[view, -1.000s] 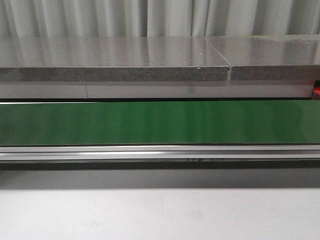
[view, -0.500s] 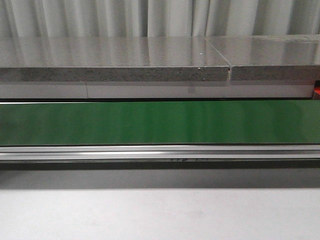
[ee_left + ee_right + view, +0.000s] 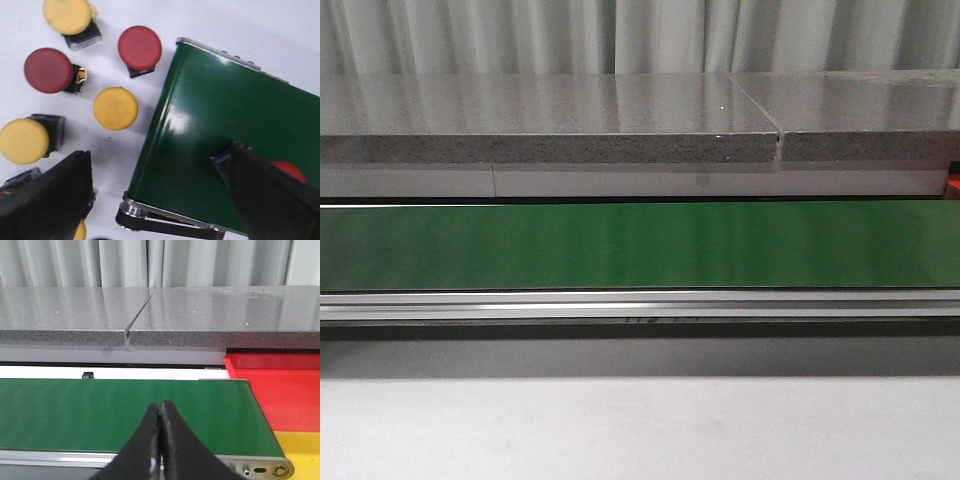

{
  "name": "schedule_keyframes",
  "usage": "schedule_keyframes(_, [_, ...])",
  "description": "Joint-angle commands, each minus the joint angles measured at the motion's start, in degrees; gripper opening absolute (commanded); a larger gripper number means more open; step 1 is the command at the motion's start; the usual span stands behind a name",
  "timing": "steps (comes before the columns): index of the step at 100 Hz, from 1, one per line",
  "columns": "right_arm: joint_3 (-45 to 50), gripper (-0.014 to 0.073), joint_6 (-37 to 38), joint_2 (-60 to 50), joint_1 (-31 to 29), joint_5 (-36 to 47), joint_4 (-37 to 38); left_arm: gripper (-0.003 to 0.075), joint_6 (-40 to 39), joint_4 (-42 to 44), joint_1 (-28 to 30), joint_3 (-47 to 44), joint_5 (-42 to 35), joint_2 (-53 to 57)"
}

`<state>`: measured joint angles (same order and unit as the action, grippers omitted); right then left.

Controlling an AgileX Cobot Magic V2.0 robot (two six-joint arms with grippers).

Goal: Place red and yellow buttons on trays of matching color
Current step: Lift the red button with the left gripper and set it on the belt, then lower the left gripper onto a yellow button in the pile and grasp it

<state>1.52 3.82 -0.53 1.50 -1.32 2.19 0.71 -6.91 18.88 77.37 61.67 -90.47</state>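
My left gripper [image 3: 159, 152] is open, straddling the end of the green conveyor belt [image 3: 220, 115]. A red button [image 3: 289, 170] lies on the belt, mostly hidden behind one finger [image 3: 270, 200]. On the white table beside the belt's end lie red buttons [image 3: 140, 47] [image 3: 48, 70] and yellow buttons [image 3: 66, 15] [image 3: 116, 108] [image 3: 24, 141]. My right gripper [image 3: 161, 406] is shut and empty over the belt's other end. A red tray [image 3: 280, 385] and a yellow tray [image 3: 300, 445] sit just past that end. Neither gripper shows in the front view.
The front view holds the bare green belt [image 3: 640, 245], its metal rail [image 3: 640, 305] and a grey stone ledge [image 3: 550, 120] behind. More buttons [image 3: 20, 179] are half hidden under my left gripper's other finger [image 3: 50, 200]. A curtain hangs at the back.
A small dark marking under the belt's front rail has slid to the left. Nothing else differs in the front view.
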Motion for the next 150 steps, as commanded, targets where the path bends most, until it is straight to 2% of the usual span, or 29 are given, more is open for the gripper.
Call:
schedule_keyframes(1, [-0.82, -0.0066, -0.18, -0.65, 0.03, 4.34, 0.72, 0.0543, -0.36, -0.81, 1.46, 1.77, -0.24, 1.50])
schedule_keyframes(25, [-0.82, -0.0066, -0.18, -0.65, 0.03, 4.34, 0.72, 0.0543, -1.30, -0.69, 3.65, 1.77, -0.15, -2.85])
schedule_keyframes(73, [-0.82, -0.0066, -0.18, -0.65, 0.03, 4.34, 0.72, 0.0543, -5.95, -2.18, 3.64, 2.47, -2.54, -12.04])
schedule_keyframes(93, [-0.82, -0.0066, -0.18, -0.65, 0.03, 4.34, 0.72, 0.0543, -10.15, -2.27, 3.64, 3.65, -5.24, -13.44])
schedule_keyframes(113, [-0.82, -0.0066, -0.18, -0.65, 0.03, 4.34, 0.72, 0.0543, -13.46, -2.27, 3.64, 5.03, -4.26, -15.84])
schedule_keyframes(143, [-0.82, -0.0066, -0.18, -0.65, 0.03, 4.34, 0.72, 0.0542, -13.86, -2.41, 3.64, 5.77, -3.95, -17.28])
schedule_keyframes(150, [-0.82, -0.0066, -0.18, -0.65, 0.03, 4.34, 0.72, 0.0516, -13.86, -2.41, 3.64, 5.86, -3.95, -17.28])
